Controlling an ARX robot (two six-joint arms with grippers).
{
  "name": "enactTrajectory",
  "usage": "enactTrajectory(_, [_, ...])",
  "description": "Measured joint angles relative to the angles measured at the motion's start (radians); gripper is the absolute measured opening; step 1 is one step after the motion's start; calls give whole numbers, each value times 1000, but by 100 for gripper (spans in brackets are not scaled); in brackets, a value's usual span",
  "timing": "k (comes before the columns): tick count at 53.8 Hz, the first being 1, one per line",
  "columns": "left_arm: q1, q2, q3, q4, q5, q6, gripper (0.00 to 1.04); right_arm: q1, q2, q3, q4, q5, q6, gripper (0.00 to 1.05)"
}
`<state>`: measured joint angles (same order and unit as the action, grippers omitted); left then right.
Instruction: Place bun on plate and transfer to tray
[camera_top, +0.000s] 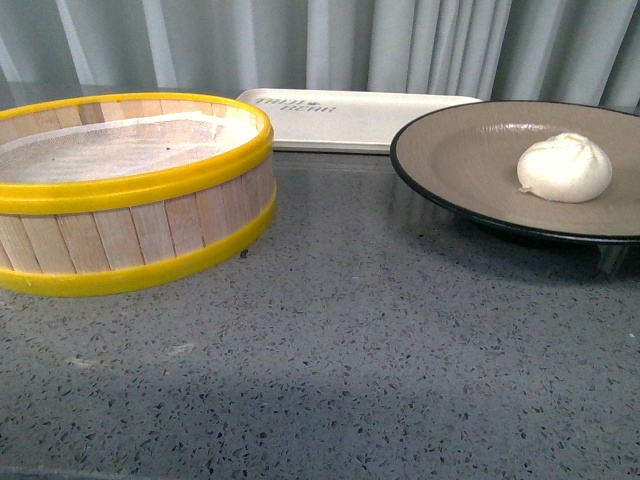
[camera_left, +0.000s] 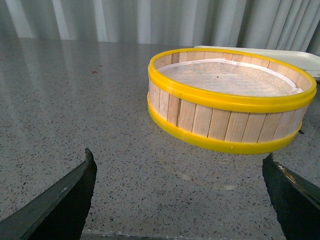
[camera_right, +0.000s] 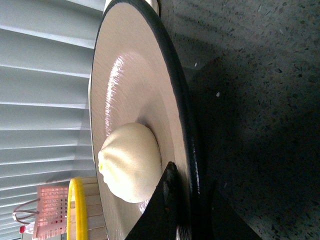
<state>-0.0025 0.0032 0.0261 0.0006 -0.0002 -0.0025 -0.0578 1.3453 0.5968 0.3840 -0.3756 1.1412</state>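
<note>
The white pleated bun (camera_top: 564, 167) rests on the tan plate (camera_top: 460, 150) with the black rim, at the right of the front view, lifted a little off the counter. In the right wrist view my right gripper (camera_right: 192, 192) is shut on the plate's (camera_right: 130, 90) rim, one finger inside beside the bun (camera_right: 129, 162) and one under the rim. The cream tray (camera_top: 350, 118) lies flat at the back, behind the plate. My left gripper (camera_left: 180, 170) hangs open over bare counter, short of the steamer basket (camera_left: 230, 97).
A yellow-rimmed wooden steamer basket (camera_top: 125, 190) stands at the left. Grey curtains close off the back. A pink basket (camera_right: 47, 210) shows far off in the right wrist view. Speckled grey counter (camera_top: 330, 370) stretches across the front.
</note>
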Motion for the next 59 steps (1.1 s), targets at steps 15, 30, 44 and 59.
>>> enactTrajectory(15, [0,0,0,0,0,0,98,-13,-36,26,71,-4,45,3])
enactTrajectory(30, [0,0,0,0,0,0,98,-70,108,269,60,-16,92,3])
enactTrajectory(44, [0,0,0,0,0,0,98,-73,377,639,-77,-25,106,3])
enactTrajectory(59, [0,0,0,0,0,0,98,-48,668,987,-233,-37,103,3])
